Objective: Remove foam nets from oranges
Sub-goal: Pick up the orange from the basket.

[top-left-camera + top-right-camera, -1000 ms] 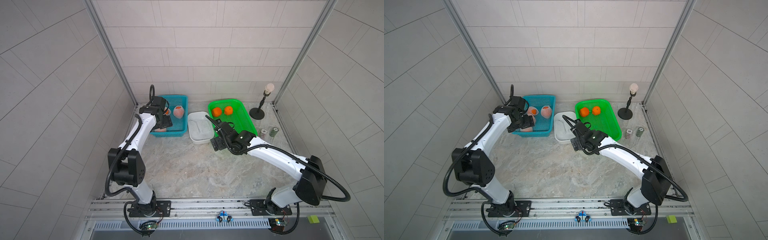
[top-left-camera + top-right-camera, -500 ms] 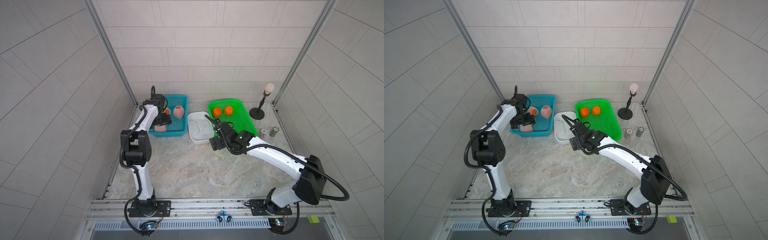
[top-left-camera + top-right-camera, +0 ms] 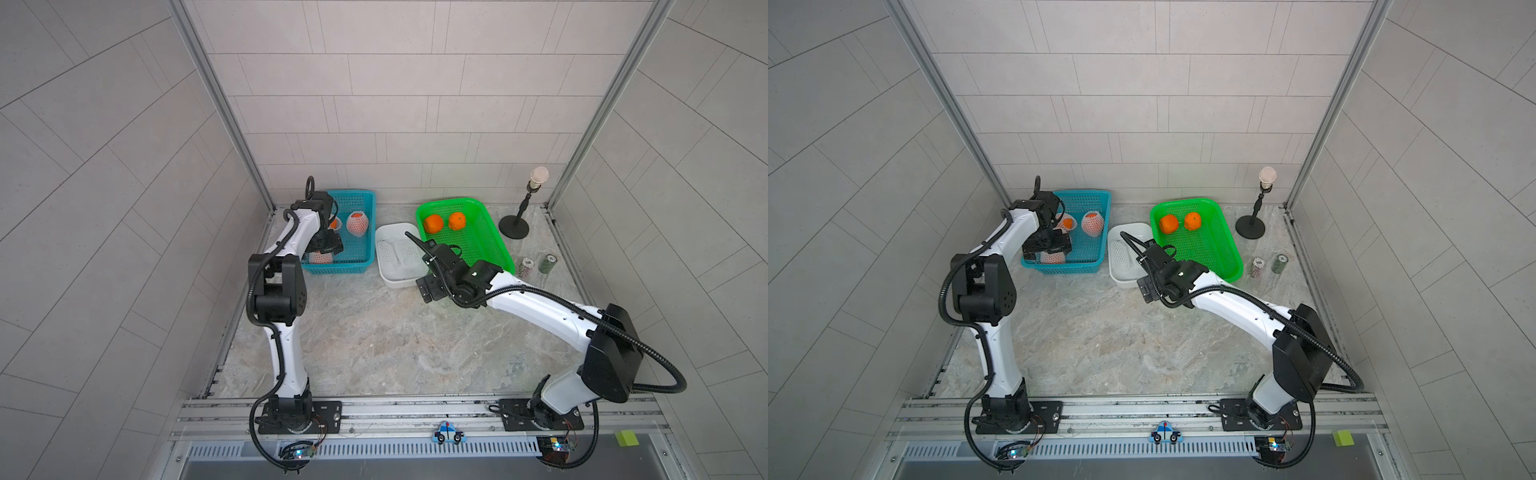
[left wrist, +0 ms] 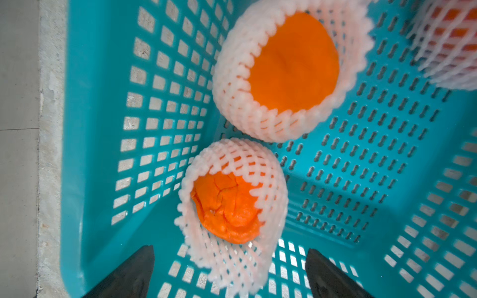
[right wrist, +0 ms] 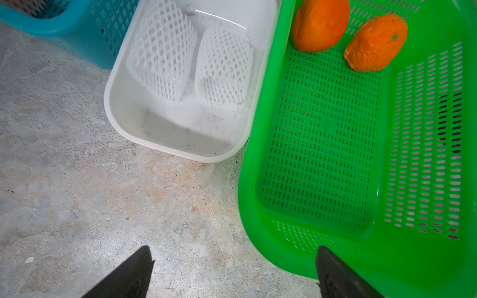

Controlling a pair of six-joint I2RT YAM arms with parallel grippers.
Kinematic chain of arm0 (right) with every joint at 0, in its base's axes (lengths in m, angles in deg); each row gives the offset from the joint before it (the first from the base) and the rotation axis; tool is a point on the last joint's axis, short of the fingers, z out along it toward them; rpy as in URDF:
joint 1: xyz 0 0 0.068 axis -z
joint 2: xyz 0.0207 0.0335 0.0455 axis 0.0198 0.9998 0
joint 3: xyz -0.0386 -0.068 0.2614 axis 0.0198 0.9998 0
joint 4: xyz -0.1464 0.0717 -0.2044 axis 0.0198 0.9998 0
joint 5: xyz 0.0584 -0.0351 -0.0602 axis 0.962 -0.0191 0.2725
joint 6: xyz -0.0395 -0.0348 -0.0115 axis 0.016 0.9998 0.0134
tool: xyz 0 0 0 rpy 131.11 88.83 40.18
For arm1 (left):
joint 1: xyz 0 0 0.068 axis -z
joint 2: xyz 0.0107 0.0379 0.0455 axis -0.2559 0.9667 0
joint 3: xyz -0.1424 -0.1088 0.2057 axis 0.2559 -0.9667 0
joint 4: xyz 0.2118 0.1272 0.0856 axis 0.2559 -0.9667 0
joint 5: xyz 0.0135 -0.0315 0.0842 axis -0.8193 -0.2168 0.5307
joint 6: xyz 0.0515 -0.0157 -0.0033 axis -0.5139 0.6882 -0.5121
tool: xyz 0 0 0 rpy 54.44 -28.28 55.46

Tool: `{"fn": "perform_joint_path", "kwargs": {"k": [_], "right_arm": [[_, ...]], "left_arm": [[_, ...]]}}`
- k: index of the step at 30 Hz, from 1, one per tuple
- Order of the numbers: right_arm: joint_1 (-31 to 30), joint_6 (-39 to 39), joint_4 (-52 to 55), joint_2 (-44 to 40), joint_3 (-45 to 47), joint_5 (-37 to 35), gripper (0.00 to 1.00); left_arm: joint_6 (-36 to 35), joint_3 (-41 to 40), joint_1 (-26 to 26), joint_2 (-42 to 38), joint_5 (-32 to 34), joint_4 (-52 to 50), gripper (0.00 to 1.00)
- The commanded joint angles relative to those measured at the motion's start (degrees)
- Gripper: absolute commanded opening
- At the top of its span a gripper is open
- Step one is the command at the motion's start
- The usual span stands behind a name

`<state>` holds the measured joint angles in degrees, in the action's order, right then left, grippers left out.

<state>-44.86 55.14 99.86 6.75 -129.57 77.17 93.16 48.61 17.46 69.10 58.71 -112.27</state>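
A teal basket (image 3: 337,268) holds three oranges in white foam nets; three show in a top view (image 3: 358,223) (image 3: 335,223). My left gripper (image 4: 229,249) hangs open inside the basket. The loose end of one foam net (image 4: 240,260) lies between its fingers, and that net's orange (image 4: 227,206) sits just beyond the tips. A second netted orange (image 4: 291,67) lies further on. Two bare oranges (image 3: 433,223) (image 3: 456,220) sit in the green basket (image 3: 486,249). Two empty foam nets (image 5: 162,56) (image 5: 224,67) lie in the white tub (image 5: 113,121). My right gripper (image 5: 233,247) is open and empty over the table at the green basket's near corner.
A small lamp on a black stand (image 3: 514,226) is at the back right. Two chip stacks (image 3: 527,266) (image 3: 547,262) stand beside the green basket. Tiled walls close in on both sides. A toy car (image 3: 448,434) sits on the front rail.
The left arm's elbow has swung in and up, and its gripper has shifted a little toward the teal basket's front, over the nearest netted orange. The right arm has moved slightly.
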Motion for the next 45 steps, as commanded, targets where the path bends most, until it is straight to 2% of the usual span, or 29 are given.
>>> {"fn": "perform_joint_path", "kwargs": {"k": [1, 9, 16, 22, 31, 39, 45], "right_arm": [[-0.2, 0.1, 0.2, 0.7, -1.3, -0.2, 1.00], [-0.2, 0.1, 0.2, 0.7, -0.9, -0.4, 1.00], [0.0, 0.1, 0.2, 0.9, -0.8, -0.4, 1.00], [-0.1, 0.0, 0.0, 1.2, -0.8, -0.4, 1.00], [0.0, 0.2, 0.0, 1.1, -0.7, -0.5, 1.00], [0.0, 0.2, 0.0, 1.1, -0.9, -0.4, 1.00], [0.1, 0.3, 0.2, 1.1, -1.0, -0.4, 1.00]], "left_arm": [[0.1, 2.3, -0.1, 1.7, 1.2, -1.1, 0.98], [1.7, 3.6, 0.0, 4.7, -3.0, 0.0, 0.97], [3.0, 4.2, 0.5, 5.5, -6.5, 1.1, 0.89], [3.1, 3.8, 1.2, 5.1, -5.4, 1.3, 0.90], [2.0, 3.6, 1.2, 4.9, 3.2, 0.3, 0.97], [2.1, 3.1, 2.1, 4.8, 5.0, 0.8, 1.00], [2.7, 4.5, 2.1, 7.7, 3.4, 1.1, 1.00]]}}
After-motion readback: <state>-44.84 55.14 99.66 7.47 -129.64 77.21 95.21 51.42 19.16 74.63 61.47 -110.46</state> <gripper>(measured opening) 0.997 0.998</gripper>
